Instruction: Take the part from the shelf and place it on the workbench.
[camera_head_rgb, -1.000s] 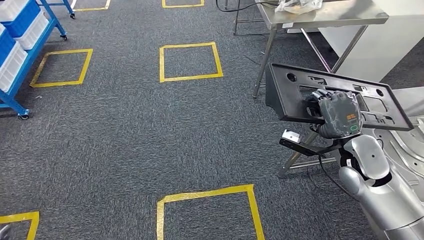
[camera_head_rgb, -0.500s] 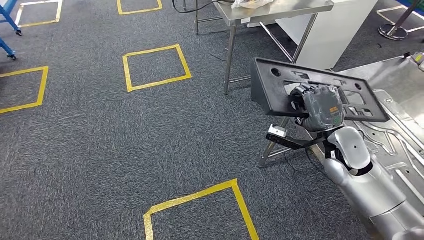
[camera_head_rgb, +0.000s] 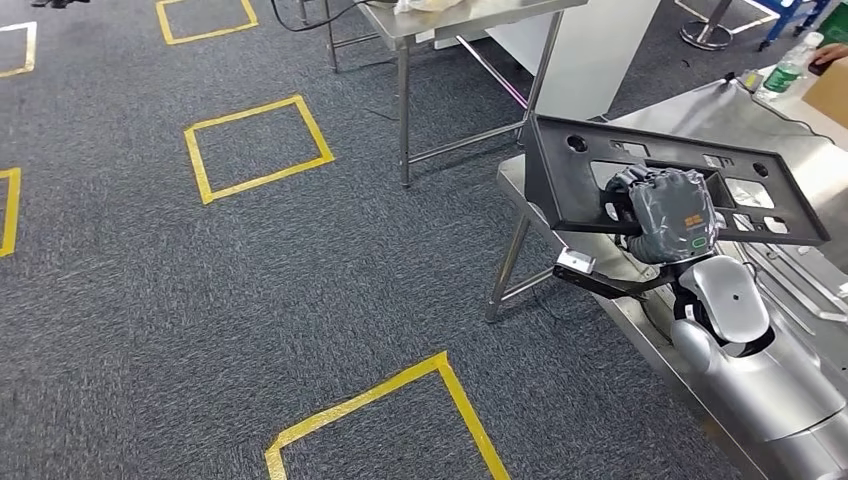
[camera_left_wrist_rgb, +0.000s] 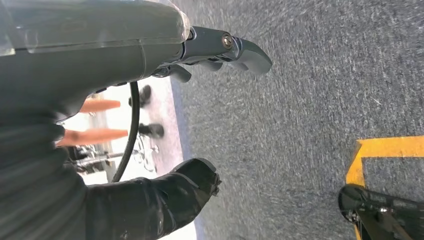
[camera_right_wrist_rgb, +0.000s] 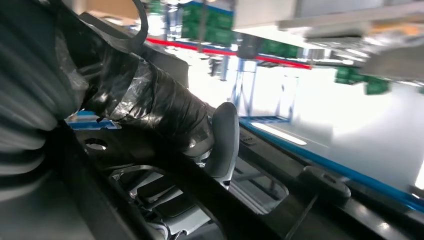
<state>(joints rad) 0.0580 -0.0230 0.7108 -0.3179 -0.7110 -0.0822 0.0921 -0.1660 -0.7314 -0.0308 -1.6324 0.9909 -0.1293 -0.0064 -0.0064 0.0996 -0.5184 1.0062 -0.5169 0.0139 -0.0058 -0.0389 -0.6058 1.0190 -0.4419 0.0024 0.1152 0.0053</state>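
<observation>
Above the steel tabletop (camera_head_rgb: 520, 180), the black part (camera_head_rgb: 570, 190) is gripped by the right hand (camera_head_rgb: 668, 215); the left hand (camera_left_wrist_rgb: 165, 120) is held spread, empty.

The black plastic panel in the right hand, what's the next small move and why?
Probably carry the flat black plastic panel with cut-outs further over the steel workbench, then lower it: the right hand grips it in the air, partly overhanging the bench's near edge.

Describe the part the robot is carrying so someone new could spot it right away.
Look right, above the steel workbench. The right hand grips a flat black plastic panel by a cutout. Unlike the shiny metal around it, it is matte black, pierced with holes and rectangular openings.
</observation>
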